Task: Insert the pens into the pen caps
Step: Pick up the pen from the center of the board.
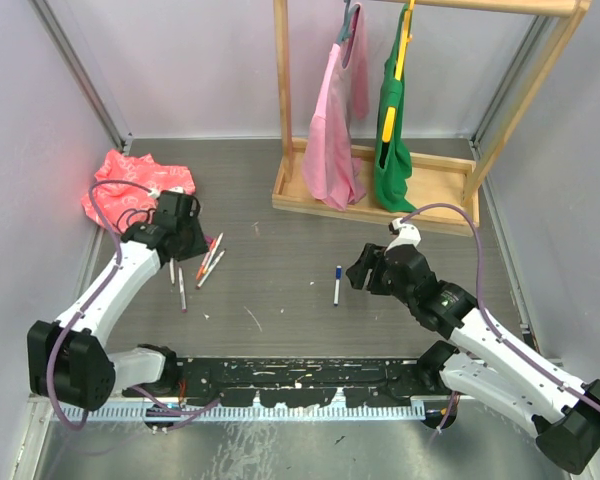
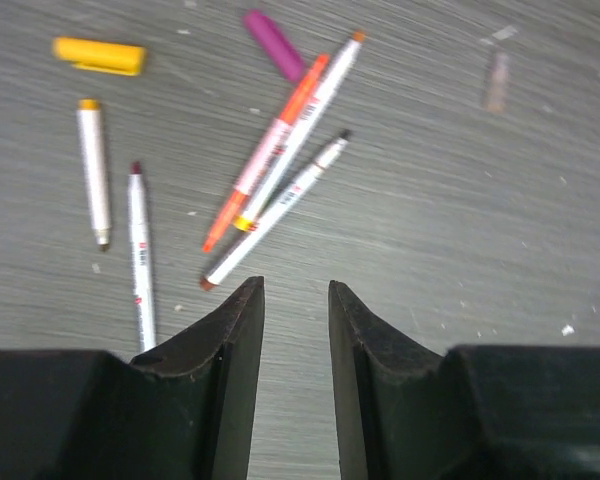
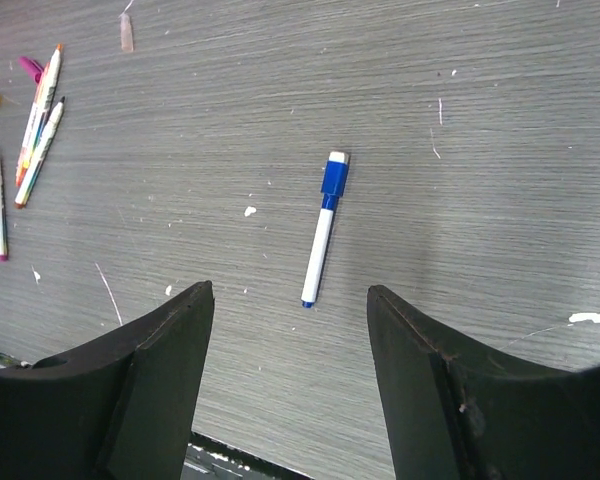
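Your left tool (image 2: pixel 295 292) hangs narrowly parted and empty; loose pens (image 2: pixel 280 175) fan out at its 12 o'clock on the tabletop (image 2: pixel 480 250), with a yellow cap (image 2: pixel 100 55) and a purple cap (image 2: pixel 275 45) beyond them. Your right tool (image 3: pixel 290 295) gapes wide and empty, with a blue pen (image 3: pixel 318 245) at its 12 o'clock.

Left arm (image 1: pixel 108 292) and right arm (image 1: pixel 502 347): white link shells, black joints and bases. Purple cable (image 1: pixel 445 206) looped along each. Left claw (image 2: pixel 296 300) and right claw (image 3: pixel 290 300): matte black, wedge-shaped.
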